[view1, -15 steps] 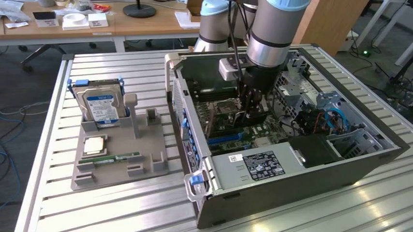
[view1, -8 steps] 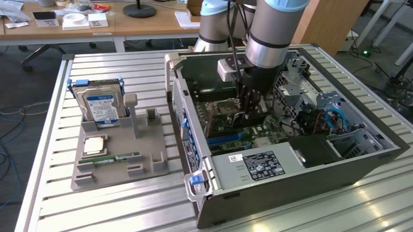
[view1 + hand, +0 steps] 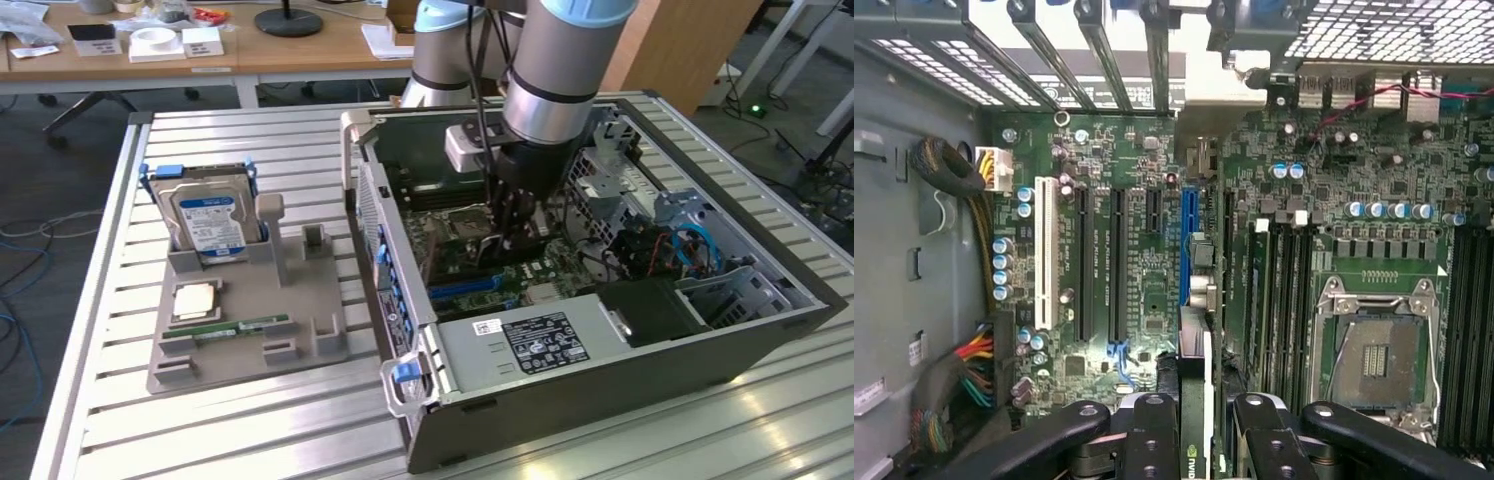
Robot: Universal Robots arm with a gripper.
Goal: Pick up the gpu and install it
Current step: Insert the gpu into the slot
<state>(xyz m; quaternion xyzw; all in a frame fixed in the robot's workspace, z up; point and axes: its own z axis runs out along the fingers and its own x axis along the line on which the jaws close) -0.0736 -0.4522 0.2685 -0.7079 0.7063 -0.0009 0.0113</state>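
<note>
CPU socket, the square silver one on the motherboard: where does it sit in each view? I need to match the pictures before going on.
Exterior view: the square silver CPU socket lies inside the open grey computer case, just to the exterior view's left of the pincer.
Wrist view: the socket lies beside the long black memory slots, with the pincer on their other side.
Shared landmark: the green motherboard.

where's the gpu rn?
In the wrist view the gpu is held edge-on in the hand, inside the open PC case, just over the motherboard and close to the blue slot.
</note>
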